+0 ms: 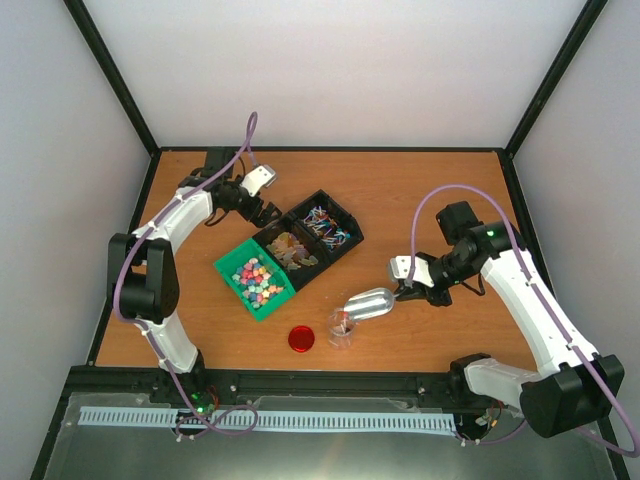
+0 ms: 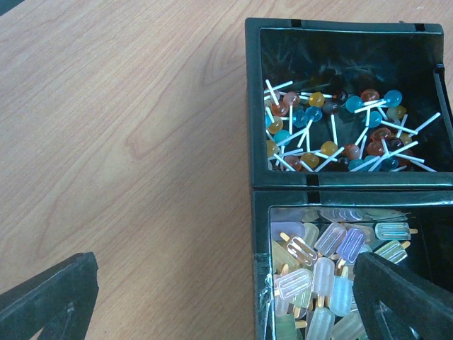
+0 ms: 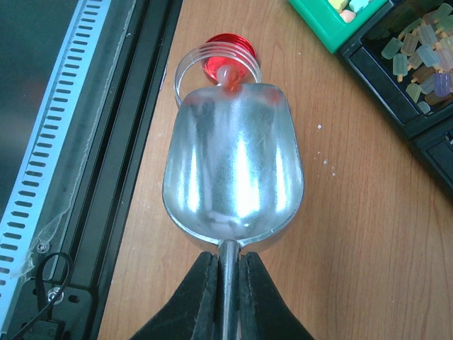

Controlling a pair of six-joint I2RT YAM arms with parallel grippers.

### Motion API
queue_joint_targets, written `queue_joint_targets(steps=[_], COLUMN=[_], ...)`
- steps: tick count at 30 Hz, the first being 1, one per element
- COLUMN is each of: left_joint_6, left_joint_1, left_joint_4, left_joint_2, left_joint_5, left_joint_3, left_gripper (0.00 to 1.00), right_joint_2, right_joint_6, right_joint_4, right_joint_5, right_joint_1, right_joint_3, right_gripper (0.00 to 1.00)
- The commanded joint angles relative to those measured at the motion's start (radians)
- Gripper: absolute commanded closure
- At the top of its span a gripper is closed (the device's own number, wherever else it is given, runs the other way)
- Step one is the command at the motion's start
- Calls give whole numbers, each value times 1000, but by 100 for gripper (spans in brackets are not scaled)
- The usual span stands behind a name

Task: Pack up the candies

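The candies [image 1: 256,280] are pastel lumps heaped in a green bin [image 1: 232,277] left of the table's middle; a few also show in the right wrist view [image 3: 347,8]. My right gripper [image 1: 405,287] is shut on the handle of a metal scoop [image 3: 233,163]. The scoop's tip rests over the rim of a small clear jar [image 1: 341,329], and one pink candy [image 3: 226,74] sits at that tip. My left gripper [image 2: 226,304] is open and empty, and hovers over the edge of a black bin of popsicle sweets [image 2: 333,269].
A red lid [image 1: 301,339] lies left of the jar. A black bin of lollipops [image 2: 340,120] stands beside the popsicle bin, right of the green one. A black rail [image 3: 141,106] runs along the table's near edge.
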Motion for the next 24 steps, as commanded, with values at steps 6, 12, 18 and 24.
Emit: queue_joint_targets(steps=[6, 12, 18, 24], left_joint_6=[-21, -29, -23, -4], left_joint_1=[4, 4, 13, 62], left_joint_4=[36, 39, 2, -77], left_joint_2=[-12, -14, -24, -24], left_joint_5=[15, 16, 0, 1], left_joint_3=[-9, -16, -11, 2], left_gripper=[0, 0, 0, 0], right_joint_2=[8, 10, 32, 105], right_joint_6=[8, 12, 201, 474], right_joint_4=[-13, -26, 125, 377], right_joint_5=[21, 19, -3, -16], right_joint_1=[15, 15, 15, 15], right_joint_3=[44, 67, 77, 93], right_gripper=[97, 97, 97, 97])
